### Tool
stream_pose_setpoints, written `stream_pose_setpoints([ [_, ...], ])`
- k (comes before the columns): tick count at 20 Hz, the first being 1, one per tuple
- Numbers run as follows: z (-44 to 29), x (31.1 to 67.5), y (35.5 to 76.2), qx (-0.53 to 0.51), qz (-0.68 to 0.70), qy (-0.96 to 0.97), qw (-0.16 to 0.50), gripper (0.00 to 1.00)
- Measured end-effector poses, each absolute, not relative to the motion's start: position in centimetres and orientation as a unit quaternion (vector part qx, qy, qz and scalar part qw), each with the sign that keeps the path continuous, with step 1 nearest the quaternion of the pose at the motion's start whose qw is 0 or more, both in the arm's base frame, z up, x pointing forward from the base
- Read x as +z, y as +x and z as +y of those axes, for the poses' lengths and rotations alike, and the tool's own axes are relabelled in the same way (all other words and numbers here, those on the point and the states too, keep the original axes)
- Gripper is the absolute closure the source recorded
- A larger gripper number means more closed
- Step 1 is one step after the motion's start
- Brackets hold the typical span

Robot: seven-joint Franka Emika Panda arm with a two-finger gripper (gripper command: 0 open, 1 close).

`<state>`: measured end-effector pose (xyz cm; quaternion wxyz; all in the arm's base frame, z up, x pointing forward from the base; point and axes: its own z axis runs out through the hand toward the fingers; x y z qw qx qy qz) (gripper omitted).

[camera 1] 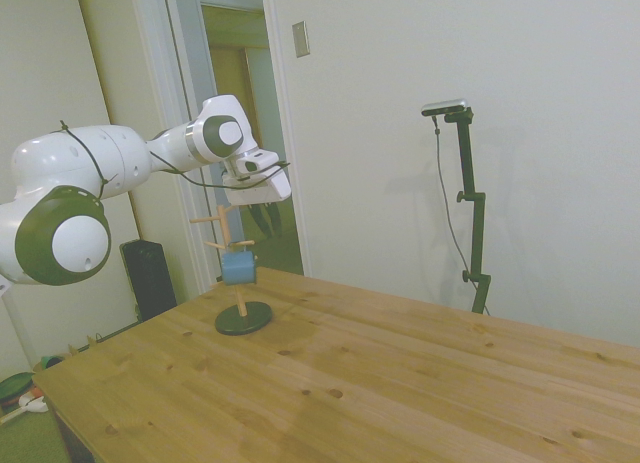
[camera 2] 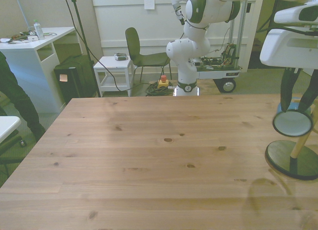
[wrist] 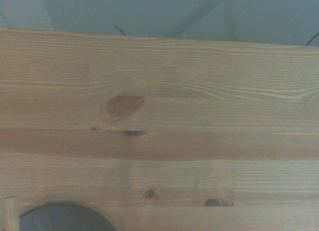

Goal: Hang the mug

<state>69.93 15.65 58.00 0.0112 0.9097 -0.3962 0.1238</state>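
The small blue enamel mug [camera 1: 238,268] seems to hang already on a lower peg of the wooden mug tree with the dark round base [camera 1: 243,318] on the table [camera 1: 400,383], while the white gripper [camera 2: 298,93] still holds the mug by its rim, so the next move is likely a release.

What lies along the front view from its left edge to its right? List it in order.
Person's dark sleeve → white desk → small white side table → green chair → robot base → mug on the wooden stand, held by the gripper.
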Motion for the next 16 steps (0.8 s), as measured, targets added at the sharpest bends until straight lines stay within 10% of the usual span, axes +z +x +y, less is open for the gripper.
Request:
stream_pose_setpoints([
  [16, 3.5, 58.1, 64.1, 0.107, -0.451, 0.885, -0.035, 0.0],
])
